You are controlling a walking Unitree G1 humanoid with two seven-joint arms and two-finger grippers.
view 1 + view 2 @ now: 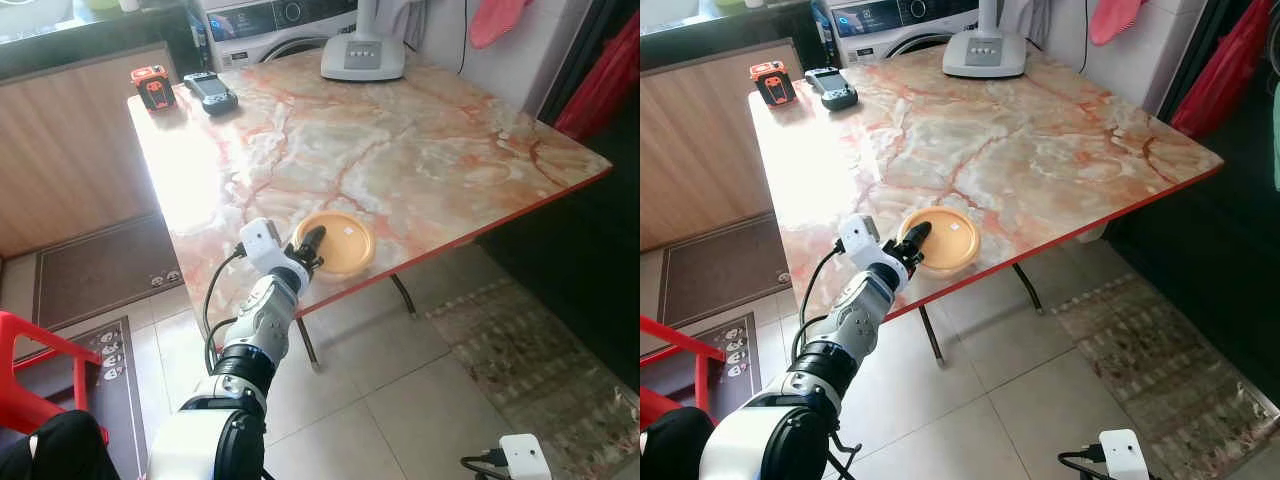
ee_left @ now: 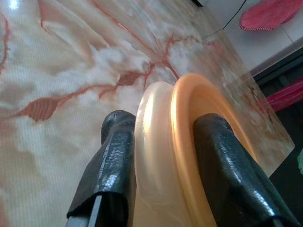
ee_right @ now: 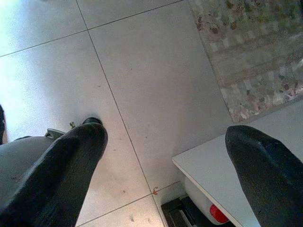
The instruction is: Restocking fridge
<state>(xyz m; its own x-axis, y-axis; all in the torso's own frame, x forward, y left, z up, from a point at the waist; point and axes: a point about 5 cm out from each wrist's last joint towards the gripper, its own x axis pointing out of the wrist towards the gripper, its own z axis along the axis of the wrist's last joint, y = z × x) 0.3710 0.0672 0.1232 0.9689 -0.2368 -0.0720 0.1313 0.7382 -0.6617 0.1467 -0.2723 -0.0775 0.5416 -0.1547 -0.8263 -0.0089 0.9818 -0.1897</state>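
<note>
Marble table [image 1: 420,150] bears orange-lidded tub [image 1: 340,243], fan base [image 1: 362,58], two devices [image 1: 210,92]

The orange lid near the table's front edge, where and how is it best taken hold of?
Grip the orange lid at its near rim, coming from the table's front edge. It sits on a clear tub with some depth, so lid and tub can be gripped together. The left tool already straddles that rim, one finger on each side.

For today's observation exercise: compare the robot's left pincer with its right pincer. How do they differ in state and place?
The left pincer is clamped on the rim of the round orange plastic container at the marble table's near edge; the right pincer holds nothing. The left pincer's fingers sit close together; the right pincer's fingers are spread wide. The left reaches forward; the right hangs over the tiled floor. Both have two black fingers.
</note>
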